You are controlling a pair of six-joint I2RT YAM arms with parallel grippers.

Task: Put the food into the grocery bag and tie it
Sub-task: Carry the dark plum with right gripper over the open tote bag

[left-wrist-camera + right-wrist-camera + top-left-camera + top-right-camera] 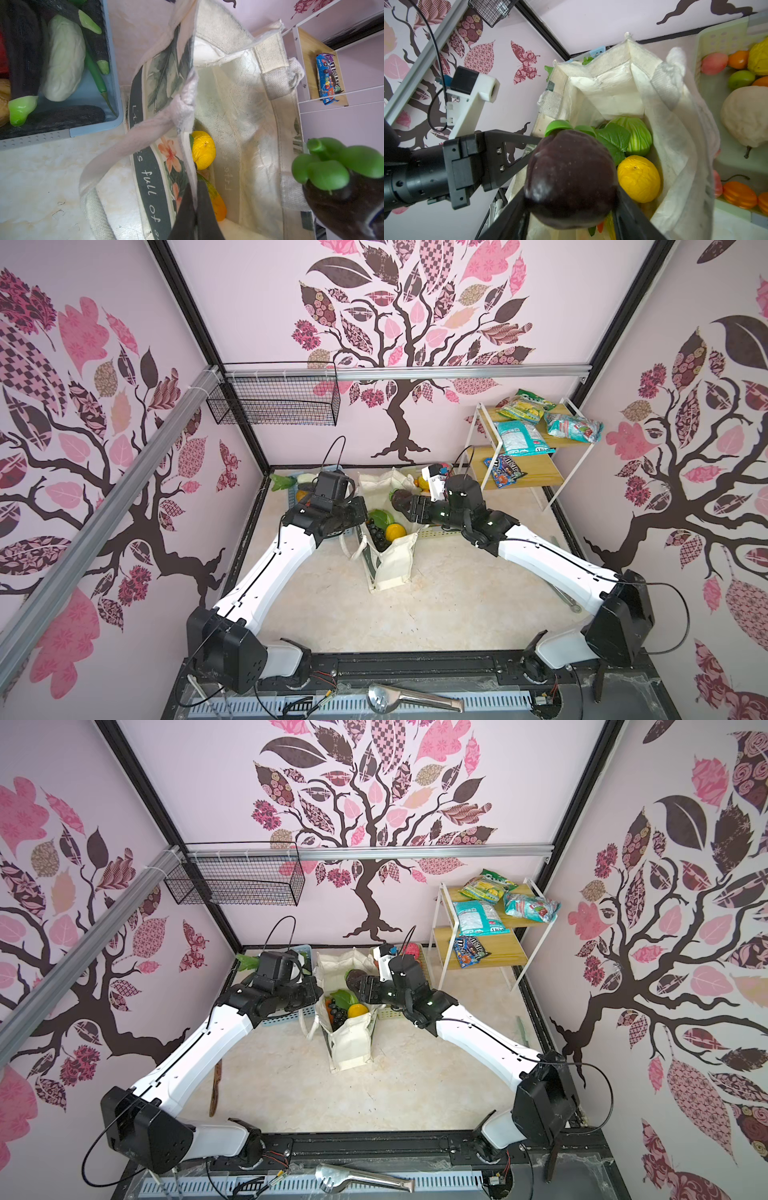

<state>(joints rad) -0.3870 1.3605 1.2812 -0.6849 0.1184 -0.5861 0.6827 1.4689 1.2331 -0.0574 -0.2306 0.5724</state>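
Observation:
The cream grocery bag (392, 568) (349, 1048) stands open at mid table. My left gripper (194, 207) (359, 520) is shut on the rim of its printed side, near a strap handle (124, 149). My right gripper (571, 209) (405, 502) hangs over the bag's mouth, holding a dark purple fruit (571, 178) (355, 979) with a green calyx (328, 164). Inside the bag lie a yellow fruit (638, 178) (203, 149), a green cabbage (638, 135), an orange fruit (395, 532) and dark grapes (378, 536).
A blue basket (93, 129) left of the bag holds eggplants and a pale cabbage (64, 58). A beige lattice basket (720, 39) on the bag's other side holds more fruit. A shelf (536, 472) with snack packets stands back right. A wire basket (274, 406) hangs back left.

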